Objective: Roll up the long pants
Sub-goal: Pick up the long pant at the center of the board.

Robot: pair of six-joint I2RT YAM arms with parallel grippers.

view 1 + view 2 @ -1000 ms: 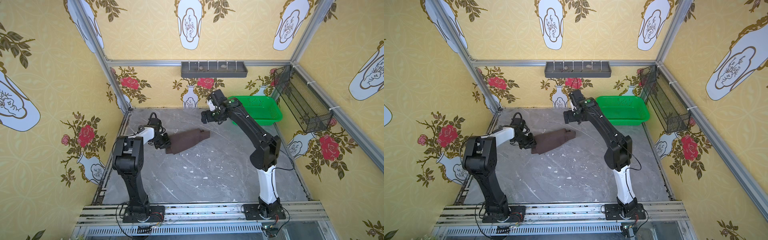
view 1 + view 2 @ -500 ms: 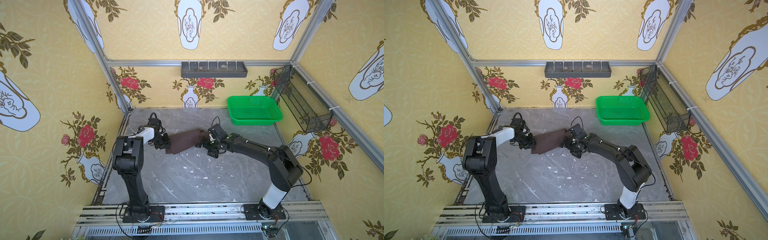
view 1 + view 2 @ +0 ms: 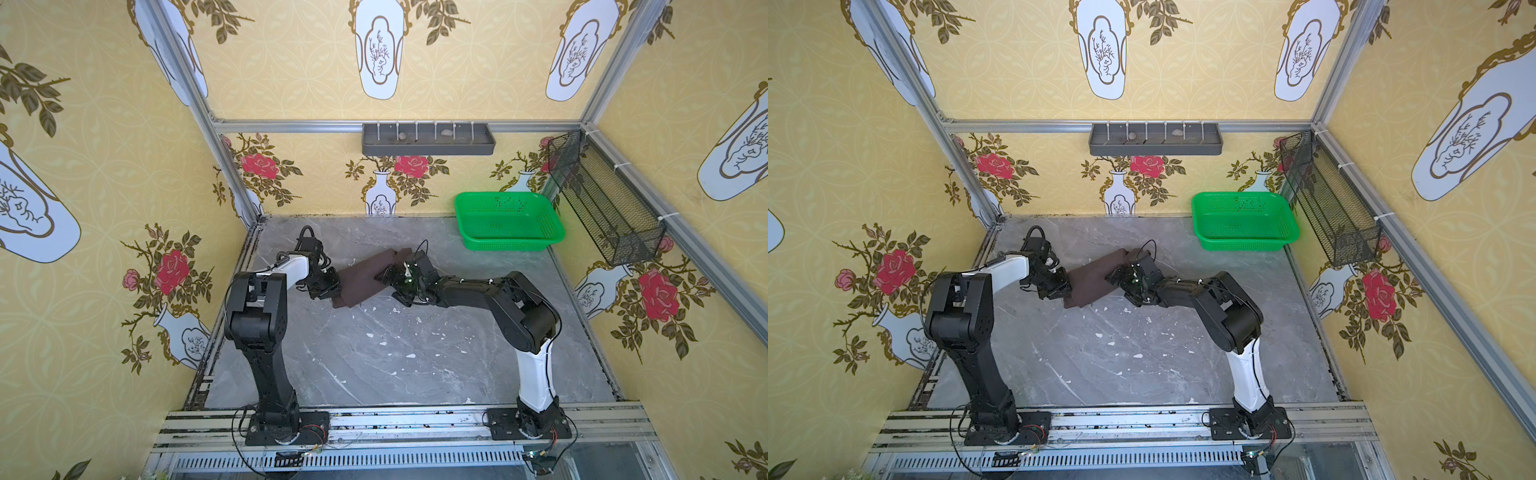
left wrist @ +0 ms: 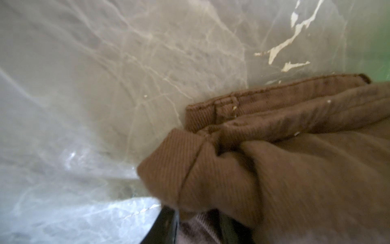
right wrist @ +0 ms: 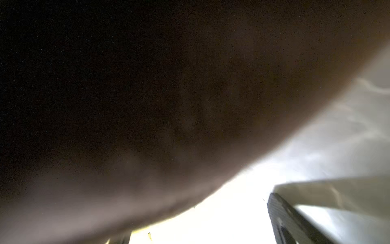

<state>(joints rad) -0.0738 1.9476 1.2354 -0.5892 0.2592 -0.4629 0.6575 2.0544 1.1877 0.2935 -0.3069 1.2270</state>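
The long pants (image 3: 360,279) (image 3: 1094,274) lie as a dark brown folded strip on the grey marble table (image 3: 415,357), between the two arms. My left gripper (image 3: 328,286) (image 3: 1061,286) is low at their left end. In the left wrist view, brown ribbed fabric (image 4: 274,169) sits pinched between its black fingers (image 4: 166,226). My right gripper (image 3: 388,279) (image 3: 1121,279) lies low on the right end. In the right wrist view the jaws stand wide. One finger (image 5: 282,219) shows and dark cloth (image 5: 147,105) fills most of the picture.
A green plastic basket (image 3: 509,220) (image 3: 1244,220) stands at the back right of the table. A grey shelf tray (image 3: 428,139) hangs on the back wall and a black mesh basket (image 3: 602,199) on the right wall. White flecks dot the marble.
My right arm dropped from up near the green basket to the pants' right end and pushed in over it, bunching the cloth leftward. The left arm held still.
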